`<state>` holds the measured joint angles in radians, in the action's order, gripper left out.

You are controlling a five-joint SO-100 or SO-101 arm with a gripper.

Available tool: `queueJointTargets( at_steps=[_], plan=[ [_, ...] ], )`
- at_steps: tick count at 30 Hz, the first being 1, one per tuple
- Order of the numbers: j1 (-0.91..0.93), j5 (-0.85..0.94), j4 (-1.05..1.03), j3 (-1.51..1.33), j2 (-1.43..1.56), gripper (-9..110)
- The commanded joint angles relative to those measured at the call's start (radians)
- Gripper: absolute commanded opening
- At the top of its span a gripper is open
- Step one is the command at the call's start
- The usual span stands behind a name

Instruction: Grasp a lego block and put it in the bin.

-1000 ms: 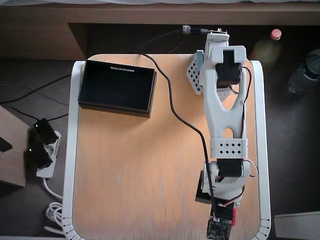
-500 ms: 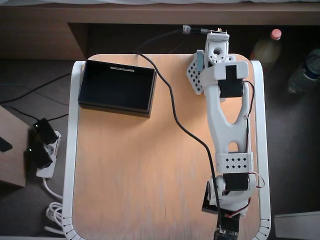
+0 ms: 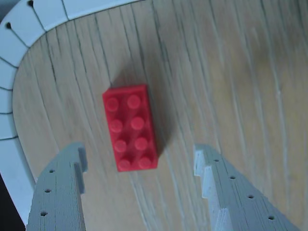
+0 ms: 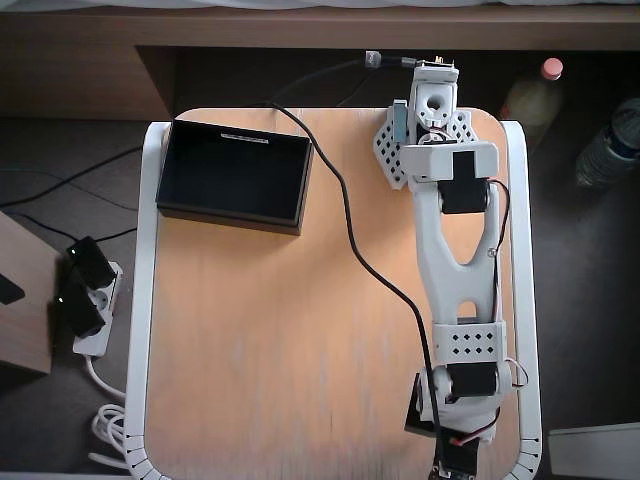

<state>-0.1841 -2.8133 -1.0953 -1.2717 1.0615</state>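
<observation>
The wrist view shows the red lego block [image 3: 131, 127] lying flat, studs up, on the wooden table near its rounded corner. My gripper [image 3: 138, 153] is open just above it. The grey fingers [image 3: 62, 192] stand on either side, and the block's near end sits between the fingertips without touching them. In the overhead view the arm [image 4: 455, 260] stretches to the table's bottom right corner and covers the block and the fingers. The bin [image 4: 235, 175], a shallow black tray with a dark interior, sits at the table's top left, far from the gripper.
The table's white rim [image 3: 12, 139] curves close to the block's left. A black cable [image 4: 350, 230] runs across the wooden top [image 4: 260, 340] to the wrist. Bottles [image 4: 545, 90] stand off the table at the right, and a power strip [image 4: 85, 300] lies on the floor at the left.
In the overhead view the arm has stretched further toward the bottom edge, so the wrist now reaches the table's bottom right corner. The bin has not moved.
</observation>
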Motion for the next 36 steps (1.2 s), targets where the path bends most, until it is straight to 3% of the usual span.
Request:
queueJointTargets(
  at_steps=[1, 31, 36],
  plan=[
    [-0.035, 0.005, 0.026, 0.147, 0.026, 23],
    [-0.031, 0.009, 0.052, 0.146, -0.031, 21],
    [-0.031, 0.023, 0.057, 0.146, -0.031, 15]
  ],
)
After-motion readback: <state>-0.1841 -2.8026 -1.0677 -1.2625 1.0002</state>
